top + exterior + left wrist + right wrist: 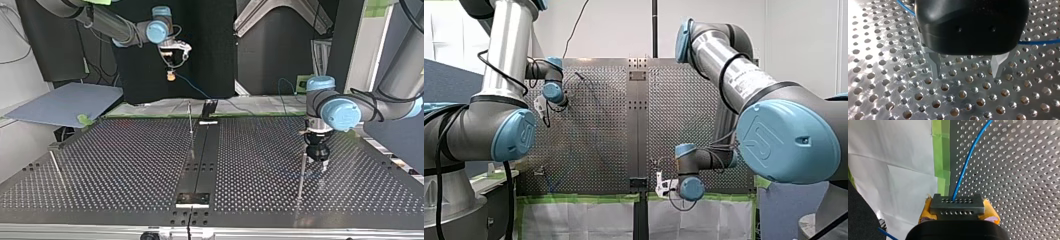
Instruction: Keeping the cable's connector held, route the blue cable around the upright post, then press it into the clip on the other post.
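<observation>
In the right wrist view my right gripper (957,214) is shut on the cable's grey connector block (956,204), gripped between its yellow pads (992,215). The blue cable (967,161) leaves the connector and runs ahead over the perforated plate. The top view shows that gripper (171,75) raised above the table's far edge. My left gripper (965,72) is open with nothing between its metal fingers (934,65), just above the plate. A stretch of blue cable (1040,42) passes behind its body. In the top view it (318,162) stands close beside a thin upright post (301,175).
Two more thin posts stand on the table (125,165) in the top view: one near the middle (190,120), one at the left edge (55,165). Green tape (941,150) and white sheeting (898,170) border the plate's edge. A central rail (202,155) splits the table.
</observation>
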You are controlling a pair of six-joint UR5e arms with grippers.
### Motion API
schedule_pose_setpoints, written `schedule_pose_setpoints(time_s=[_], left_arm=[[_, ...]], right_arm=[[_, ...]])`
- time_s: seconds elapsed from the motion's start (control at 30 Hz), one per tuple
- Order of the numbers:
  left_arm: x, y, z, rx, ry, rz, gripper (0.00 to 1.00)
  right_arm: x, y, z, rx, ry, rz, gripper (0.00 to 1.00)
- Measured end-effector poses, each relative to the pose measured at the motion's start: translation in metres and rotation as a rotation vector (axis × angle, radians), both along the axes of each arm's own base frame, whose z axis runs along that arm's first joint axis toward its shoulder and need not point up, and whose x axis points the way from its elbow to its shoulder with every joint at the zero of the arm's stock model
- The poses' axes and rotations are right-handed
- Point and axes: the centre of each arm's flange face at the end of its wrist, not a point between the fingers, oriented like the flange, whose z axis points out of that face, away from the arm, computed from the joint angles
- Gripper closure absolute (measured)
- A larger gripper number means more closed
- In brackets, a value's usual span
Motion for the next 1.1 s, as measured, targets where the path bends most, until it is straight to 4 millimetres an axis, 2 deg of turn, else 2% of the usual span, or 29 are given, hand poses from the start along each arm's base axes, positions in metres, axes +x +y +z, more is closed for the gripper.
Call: schedule_pose_setpoints(time_s=[0.13,0.27,0.77,1.1], left_arm=[[0.0,0.001,0.0,0.0,0.003,0.01,0.0],[0.0,0.002,0.0,0.0,0.005,0.013,0.0],[-0.003,0.004,-0.002,-0.01,0.019,0.042,0.0],[-0.007,0.003,-0.005,-0.085,0.045,0.049,0.0]], right_arm=[[-0.003,0.006,0.011,0.001,-0.008,0.021,1.0],[-0.003,0.003,0.026,-0.019,-0.028,0.023,1.0],[-0.005,-0.037,0.097,-0.16,-0.134,0.017,1.0],[-0.016,-0.037,0.089,-0.183,-0.157,0.004,1.0]])
